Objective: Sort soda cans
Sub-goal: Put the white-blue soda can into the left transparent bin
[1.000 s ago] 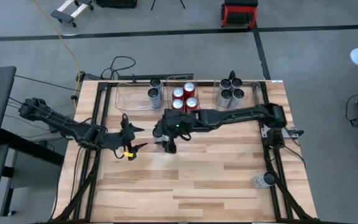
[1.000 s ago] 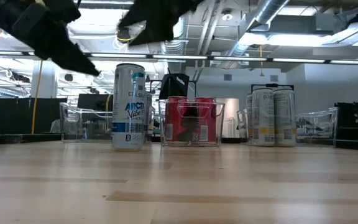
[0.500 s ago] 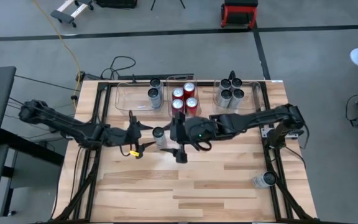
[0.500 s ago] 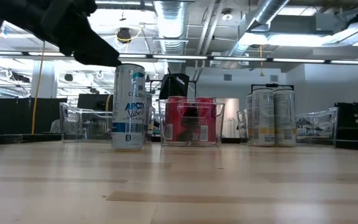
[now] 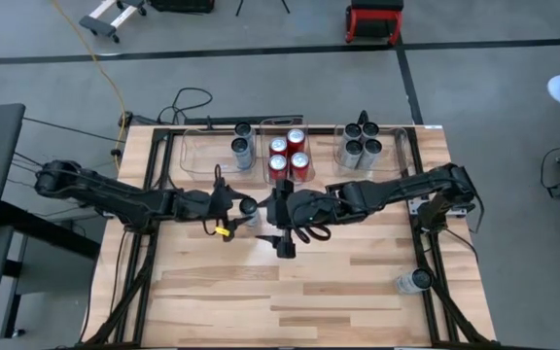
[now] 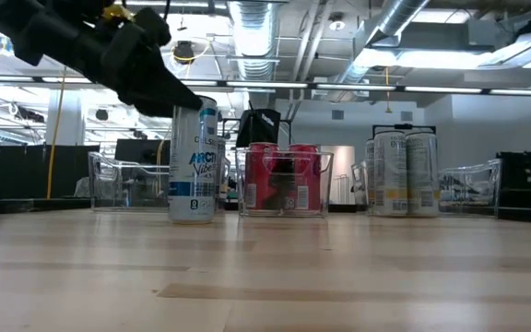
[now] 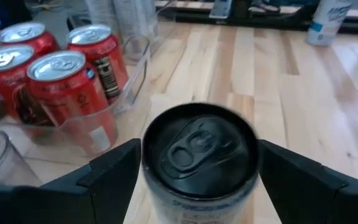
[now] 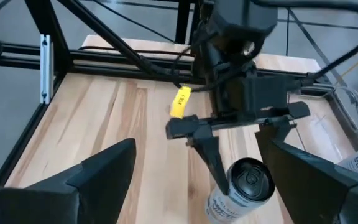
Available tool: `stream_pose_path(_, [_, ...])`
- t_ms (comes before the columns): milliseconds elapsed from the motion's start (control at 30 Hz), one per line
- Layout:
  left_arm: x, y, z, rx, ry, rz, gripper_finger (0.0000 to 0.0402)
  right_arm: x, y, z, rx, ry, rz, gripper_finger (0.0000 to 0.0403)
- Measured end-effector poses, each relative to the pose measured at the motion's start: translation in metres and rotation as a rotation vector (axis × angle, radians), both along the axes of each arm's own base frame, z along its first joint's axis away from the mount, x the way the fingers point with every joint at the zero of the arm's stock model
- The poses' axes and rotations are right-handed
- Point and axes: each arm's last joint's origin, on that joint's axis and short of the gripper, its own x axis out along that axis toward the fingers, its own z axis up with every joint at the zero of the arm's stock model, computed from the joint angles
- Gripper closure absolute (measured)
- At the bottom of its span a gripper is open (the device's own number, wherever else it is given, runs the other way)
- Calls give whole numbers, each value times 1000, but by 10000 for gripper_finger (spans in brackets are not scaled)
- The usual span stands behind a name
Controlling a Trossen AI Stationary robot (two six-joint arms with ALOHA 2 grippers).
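Soda cans fill most of what we see on the wooden table (image 5: 290,282), largest first: three clear bins (image 5: 194,152) line the far edge. We count silver cans (image 5: 242,148) at the right end of the left bin, red cans (image 5: 290,154) in the middle bin, and more silver cans (image 5: 360,146) in the right bin. One silver can lies alone (image 5: 414,281) at the near right corner, well apart from the rest.

Our left arm stretches from the left edge towards the table's middle, low and nearly level. Its left gripper (image 5: 242,207) has fingers spread wide, one on each side of the loose silver can (image 5: 249,210) that stands upright just in front of the red bin. In the left wrist view the dark-topped can (image 7: 199,152) sits between the two fingers (image 7: 114,171), with no clear gap showing on either side, so we can't be sure of contact yet.

Our right arm reaches in from the right, bent at the elbow, ending just right of that can. The right gripper (image 5: 283,236) hangs above the boards with its fingers wide apart, holding nothing, pointing left towards the can.
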Motion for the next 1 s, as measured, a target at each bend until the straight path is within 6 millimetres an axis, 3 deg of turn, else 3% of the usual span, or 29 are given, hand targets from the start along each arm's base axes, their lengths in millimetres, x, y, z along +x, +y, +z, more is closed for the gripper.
stream_pose_path(233, [5, 7, -9, -7, 42, 15, 95, 0, 0, 0, 11, 0, -13, 26])
stream_pose_path(433, [4, 13, -8, -19, 28, 71, 159, -2, -3, -4, 30, 38, -85, 30])
stream_pose_path(633, [1, 15, -2, -56, 2, 103, 161, -8, -6, -11, -13, 112, -198, 49])
stream_pose_path(800, [-14, 18, 34, -39, -17, 197, 161, -11, -7, -19, -18, 153, -239, 68])
stream_pose_path(1000, [-47, 28, 87, 43, -3, 328, 161, -20, -7, -47, -42, 233, -239, 80])
